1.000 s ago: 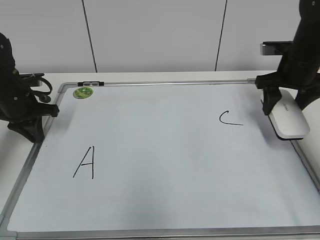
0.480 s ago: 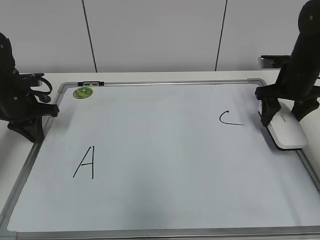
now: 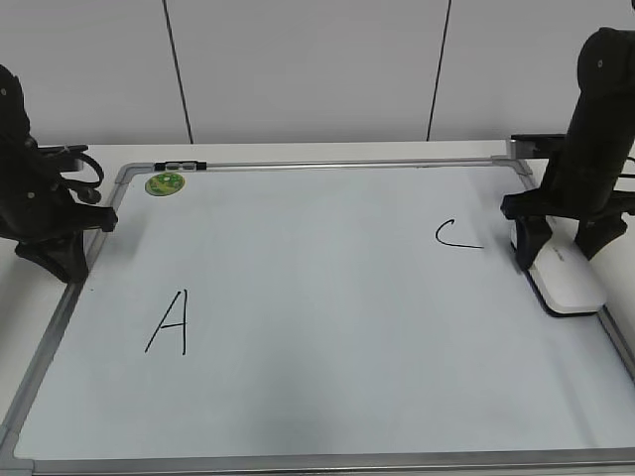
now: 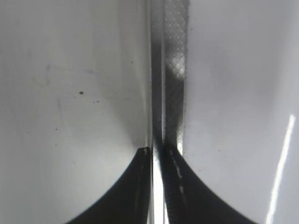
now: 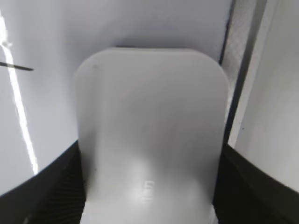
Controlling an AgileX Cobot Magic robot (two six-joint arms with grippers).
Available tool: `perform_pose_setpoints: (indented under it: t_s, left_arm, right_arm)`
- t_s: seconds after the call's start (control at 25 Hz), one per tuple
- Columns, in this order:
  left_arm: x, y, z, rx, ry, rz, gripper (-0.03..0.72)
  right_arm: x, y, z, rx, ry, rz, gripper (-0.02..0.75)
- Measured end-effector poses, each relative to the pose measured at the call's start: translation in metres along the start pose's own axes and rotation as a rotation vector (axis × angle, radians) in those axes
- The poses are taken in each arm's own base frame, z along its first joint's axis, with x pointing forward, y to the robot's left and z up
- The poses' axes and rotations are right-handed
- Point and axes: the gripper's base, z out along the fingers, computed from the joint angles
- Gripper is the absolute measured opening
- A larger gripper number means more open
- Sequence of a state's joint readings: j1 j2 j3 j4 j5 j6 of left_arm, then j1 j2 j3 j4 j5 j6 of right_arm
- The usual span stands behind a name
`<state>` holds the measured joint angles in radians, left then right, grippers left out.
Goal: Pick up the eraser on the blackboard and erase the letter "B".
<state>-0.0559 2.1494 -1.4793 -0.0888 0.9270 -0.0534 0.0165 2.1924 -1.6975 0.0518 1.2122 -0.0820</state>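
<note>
Two arms in frame, one at each side edge of the tabletop (image 3: 327, 151). Largest item noted: blackboard (image 3: 327, 327), white surface in a silver-grey frame, lying flat and covering most of the tabletop. Left arm (image 3: 35, 188) parked at the left edge, over the board's frame. Right arm (image 3: 585, 139) lowered at the right edge. Eraser (image 3: 566, 278), white with dark underside, resting on the blackboard just inside the right frame rail, long side along that rail, slightly toward the far right corner. Right claw (image 3: 558, 241) straddling the far end of the eraser; in the right wrist view, dark fingers (image 5: 51, 186) pressed flat against both long sides of the eraser (image 5: 149, 135), so clamped on it. Left claw (image 4: 157, 154) with tips drawn together, only a thin bright slit between them, nothing held, poised over the frame rail. Letter A (image 3: 169, 322) toward the near left corner. Letter C (image 3: 454, 235) on the right half, just left of the eraser, not touching it. No letter B found on the surface. Green round magnet (image 3: 165, 182) at the far left corner, with a small dark clip (image 3: 181, 165) beside it on the far frame rail.
</note>
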Motion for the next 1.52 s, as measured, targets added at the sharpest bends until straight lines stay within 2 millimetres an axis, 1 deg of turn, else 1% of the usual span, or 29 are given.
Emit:
perform_pose_setpoints:
  t_s: [1.16,1.32,1.52]
  left_arm:
    - [0.0,-0.0006,0.0,0.006,0.0,-0.003,0.076]
    - [0.0,-0.0008,0.0,0.008,0.0,-0.005,0.076]
    - [0.0,-0.0009,0.0,0.01,0.001,-0.006,0.077]
  right_arm:
    - [-0.0002,-0.0011,0.0006,0.011,0.0,0.016,0.524]
    - [-0.0001,-0.0012,0.0006,0.013,0.0,0.031,0.553]
    - [-0.0003,-0.0012,0.0001,0.013,0.0,0.043,0.619]
